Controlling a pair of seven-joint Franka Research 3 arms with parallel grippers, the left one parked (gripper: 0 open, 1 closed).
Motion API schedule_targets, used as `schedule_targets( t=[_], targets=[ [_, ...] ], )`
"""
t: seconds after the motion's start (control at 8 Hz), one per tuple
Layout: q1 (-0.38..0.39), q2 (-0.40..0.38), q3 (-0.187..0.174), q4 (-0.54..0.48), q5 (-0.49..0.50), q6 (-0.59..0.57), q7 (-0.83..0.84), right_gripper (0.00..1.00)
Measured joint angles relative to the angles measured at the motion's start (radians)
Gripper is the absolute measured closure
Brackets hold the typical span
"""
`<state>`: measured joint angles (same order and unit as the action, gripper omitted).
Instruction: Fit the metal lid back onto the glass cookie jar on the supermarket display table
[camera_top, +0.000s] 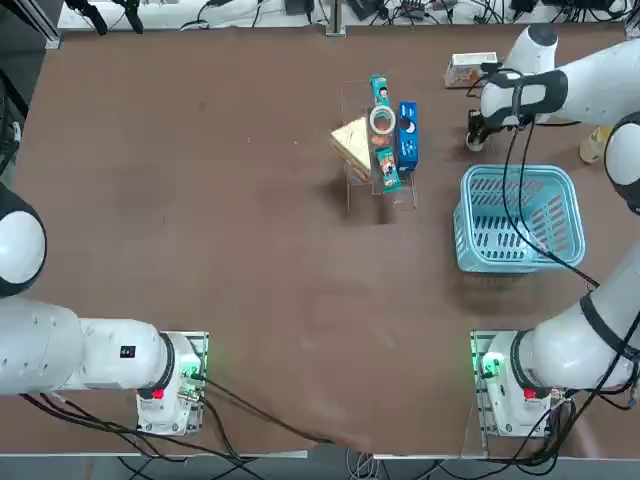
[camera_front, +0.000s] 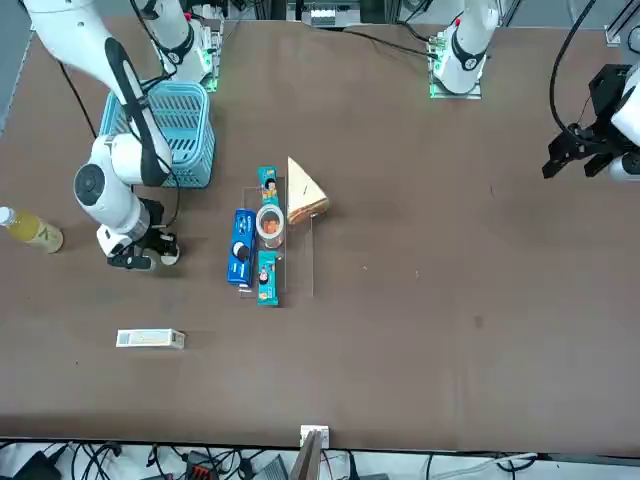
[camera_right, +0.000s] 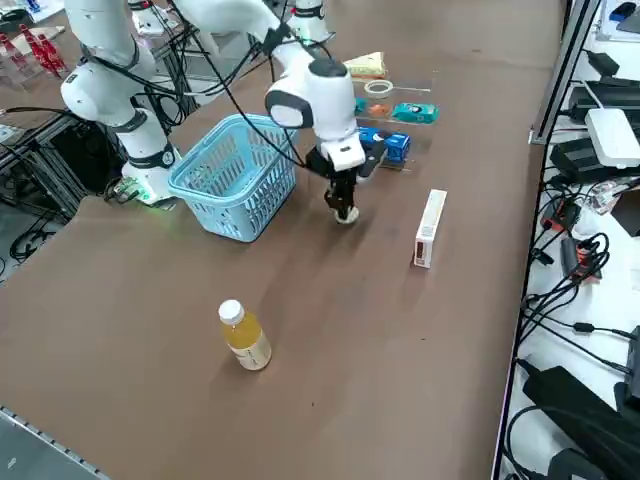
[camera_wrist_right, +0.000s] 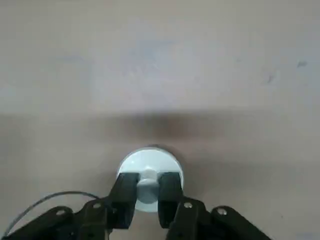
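The right end effector (camera_wrist_right: 148, 186) is gripping the lid (camera_wrist_right: 150, 159) by its knob (camera_wrist_right: 148, 190), leaving its rim free for the jar (camera_top: 382, 121), standing at nine o'clock, top view

Right arm (camera_top: 575, 92) extended forward from its base and bent at the joints; wrist (camera_front: 118, 225) low, toward the far end of its reach. Right gripper (camera_wrist_right: 148, 189) at the arm's end, upper right in top view, directed downward; the two fingers (camera_wrist_right: 171, 187) closed in a grip, narrow gap between them
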<state>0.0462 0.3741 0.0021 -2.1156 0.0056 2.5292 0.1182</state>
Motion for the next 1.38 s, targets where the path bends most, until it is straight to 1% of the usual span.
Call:
schedule_targets(
  t=[0.12,0.25,0.38,0.5,0.75,1.0,1.12,1.25,1.38],
  targets=[
    [0.01,-0.031,0.014,0.053,0.0,-0.091,0.039,0.74],
    [0.034,-0.066,0.026,0.128,0.001,-0.23,0.099,0.74],
    [0.072,-0.098,0.033,0.206,0.002,-0.353,0.18,0.74],
    [0.123,-0.129,0.036,0.265,0.004,-0.421,0.279,0.74],
    [0.245,-0.172,0.04,0.298,0.005,-0.445,0.512,0.74],
    [0.375,-0.177,0.042,0.298,0.005,-0.445,0.717,0.74],
    [0.433,-0.172,0.043,0.298,0.005,-0.445,0.79,0.74],
    [0.473,-0.168,0.043,0.299,0.004,-0.444,0.836,0.74],
    [0.497,-0.161,0.042,0.304,-0.003,-0.443,0.874,0.74]
  ],
)
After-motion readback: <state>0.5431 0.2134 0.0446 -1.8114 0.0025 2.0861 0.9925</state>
